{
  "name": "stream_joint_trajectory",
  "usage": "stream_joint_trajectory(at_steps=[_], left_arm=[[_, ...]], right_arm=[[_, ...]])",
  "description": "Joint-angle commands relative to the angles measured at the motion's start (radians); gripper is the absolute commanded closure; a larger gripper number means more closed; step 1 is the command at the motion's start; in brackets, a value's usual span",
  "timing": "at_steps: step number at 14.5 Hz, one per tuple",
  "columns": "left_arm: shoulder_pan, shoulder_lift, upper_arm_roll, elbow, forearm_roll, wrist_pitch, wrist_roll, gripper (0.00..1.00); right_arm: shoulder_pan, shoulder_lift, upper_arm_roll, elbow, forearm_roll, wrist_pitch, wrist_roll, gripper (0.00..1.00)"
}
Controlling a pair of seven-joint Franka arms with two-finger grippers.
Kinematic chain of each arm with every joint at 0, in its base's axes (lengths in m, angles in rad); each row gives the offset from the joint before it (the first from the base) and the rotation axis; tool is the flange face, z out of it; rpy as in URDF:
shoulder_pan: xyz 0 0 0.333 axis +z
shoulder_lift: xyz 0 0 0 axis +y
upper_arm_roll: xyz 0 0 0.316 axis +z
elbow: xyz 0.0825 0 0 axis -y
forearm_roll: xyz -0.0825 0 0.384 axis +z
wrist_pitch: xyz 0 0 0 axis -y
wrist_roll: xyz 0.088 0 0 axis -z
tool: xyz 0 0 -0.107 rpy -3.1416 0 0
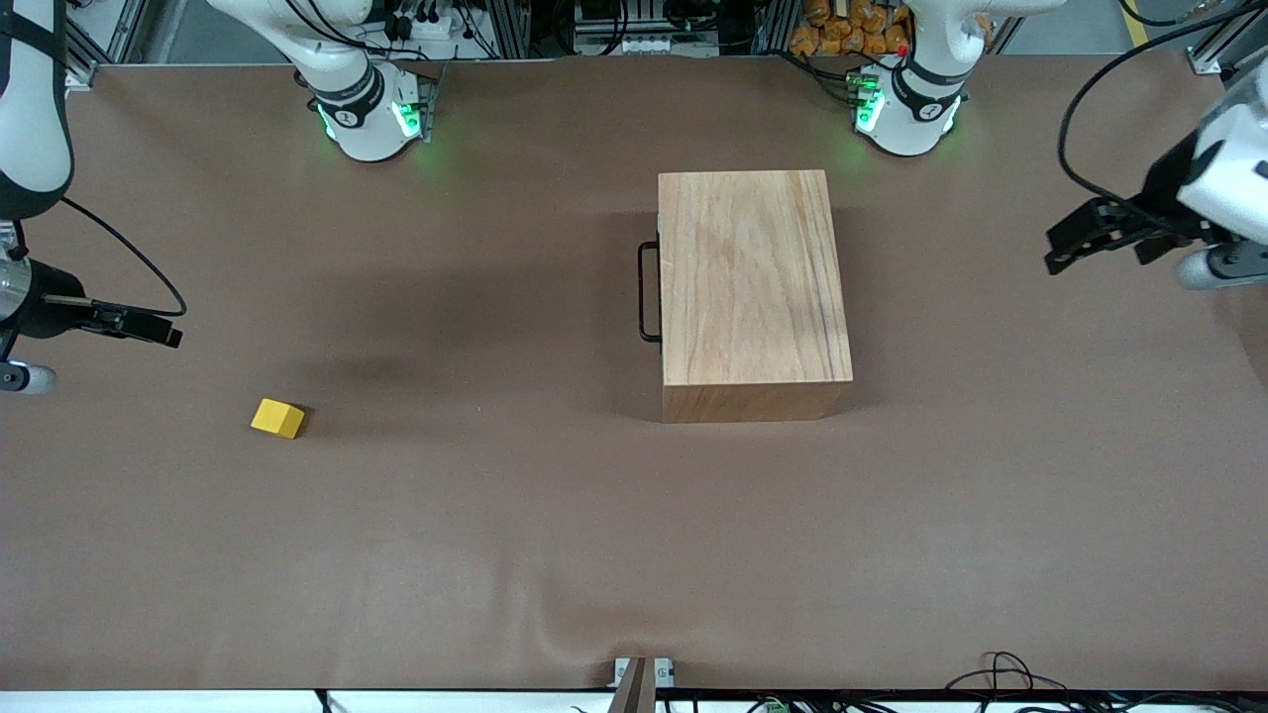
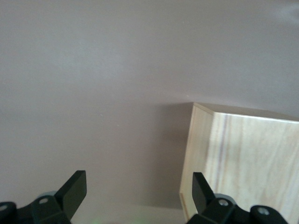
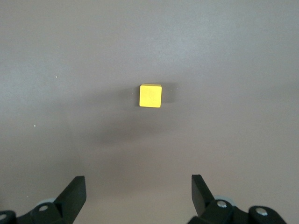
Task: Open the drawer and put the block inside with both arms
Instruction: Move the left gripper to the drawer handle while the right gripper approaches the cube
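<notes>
still shut drawer [image 1: 658,287], block [image 1: 277,418] on table, both grippers' fingers spread

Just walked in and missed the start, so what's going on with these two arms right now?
Nothing is being handled yet. The cabinet sits mid-table with its drawer shut, handle facing the right arm's end. The block lies on the table toward that end, nearer the front camera than the cabinet. The right gripper hangs open over the table near the block; the left gripper hangs open beside the cabinet.
</notes>
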Motion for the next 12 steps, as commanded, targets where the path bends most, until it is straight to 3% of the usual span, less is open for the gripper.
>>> stream_joint_trajectory(at_steps=[1, 5, 8, 12], left_arm=[[-0.109, 0.074, -0.02, 0.044, 0.0, -0.011, -0.166, 0.0], [-0.319, 0.2, -0.013, 0.16, 0.067, -0.005, -0.316, 0.0], [-0.465, 0.347, -0.006, 0.281, 0.07, 0.01, -0.537, 0.0], [-0.545, 0.479, 0.02, 0.404, 0.07, 0.115, -0.61, 0.0]], right_arm=[[-0.007, -0.014, 0.005, -0.019, -0.003, 0.009, 0.002, 0.0], [-0.007, -0.012, 0.005, -0.02, -0.003, 0.015, 0.002, 0.0], [-0.007, -0.014, 0.005, -0.045, -0.003, 0.02, 0.002, 0.0], [-0.004, -0.047, 0.005, -0.152, -0.003, 0.143, 0.002, 0.0]])
